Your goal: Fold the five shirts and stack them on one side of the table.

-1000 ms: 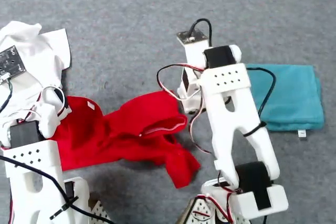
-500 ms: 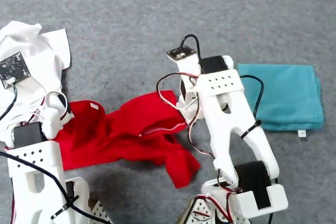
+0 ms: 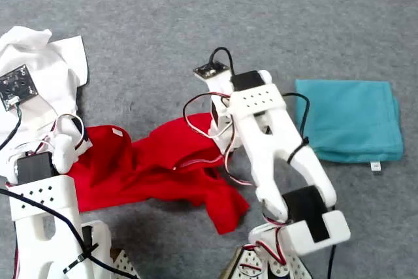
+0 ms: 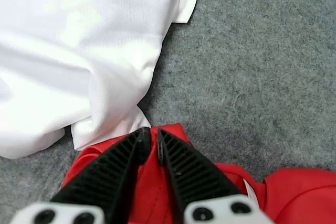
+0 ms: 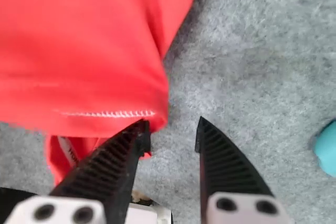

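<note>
one grey felt table (image 3: 163, 31) w/ left fingers (image 4: 123, 158) pinching red shirt (image 3: 163, 158) corner, right fingers (image 5: 220, 169) open.

even bright light, soft shadows

a robotics lab bench

this looks like a robotics lab or test bench rather than a home. a table covered in grey felt-like fabric (image 3: 150, 44) carries two white plastic robot arms, the left arm (image 3: 39, 207) at the near left and the right arm (image 3: 274, 142) near the middle. both have perforated shells and black motor blocks. loose red, white and black wires (image 3: 196, 106) hang off the right arm, with a small bare circuit board (image 3: 210, 70) on its wrist.
</note>
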Action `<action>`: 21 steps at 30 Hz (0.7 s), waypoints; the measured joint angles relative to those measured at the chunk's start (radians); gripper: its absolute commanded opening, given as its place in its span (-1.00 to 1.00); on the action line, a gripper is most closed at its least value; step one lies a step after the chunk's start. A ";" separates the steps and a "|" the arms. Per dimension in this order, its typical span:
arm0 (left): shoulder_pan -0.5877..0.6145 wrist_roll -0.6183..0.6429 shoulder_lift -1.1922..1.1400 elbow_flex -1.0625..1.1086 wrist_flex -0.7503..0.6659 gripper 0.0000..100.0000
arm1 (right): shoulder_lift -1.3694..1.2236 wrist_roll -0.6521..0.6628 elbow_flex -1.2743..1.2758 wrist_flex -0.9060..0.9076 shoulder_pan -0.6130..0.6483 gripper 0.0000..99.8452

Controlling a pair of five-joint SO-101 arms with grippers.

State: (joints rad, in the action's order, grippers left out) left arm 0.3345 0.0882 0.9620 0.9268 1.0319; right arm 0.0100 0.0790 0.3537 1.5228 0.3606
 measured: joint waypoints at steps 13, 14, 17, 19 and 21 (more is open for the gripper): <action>0.000 0.000 0.000 0.000 0.000 -0.96 | -0.017 -0.003 0.003 -0.049 0.000 -0.70; 0.000 0.000 0.000 0.000 0.000 -0.96 | -0.020 -0.003 0.003 -0.057 0.000 -0.72; 0.000 0.000 0.000 0.000 0.000 -0.96 | -0.020 -0.003 0.003 -0.061 0.000 -0.79; 0.000 0.000 0.000 0.000 0.000 -0.96 | -0.020 -0.003 0.003 -0.061 0.000 -0.79; 0.000 0.000 0.000 0.000 0.000 -0.96 | -0.020 -0.003 0.003 -0.061 0.000 -0.79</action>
State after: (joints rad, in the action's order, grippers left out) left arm 0.3345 0.0882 0.9620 0.9268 1.0319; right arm -0.0100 0.0760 0.3567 1.4615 0.3606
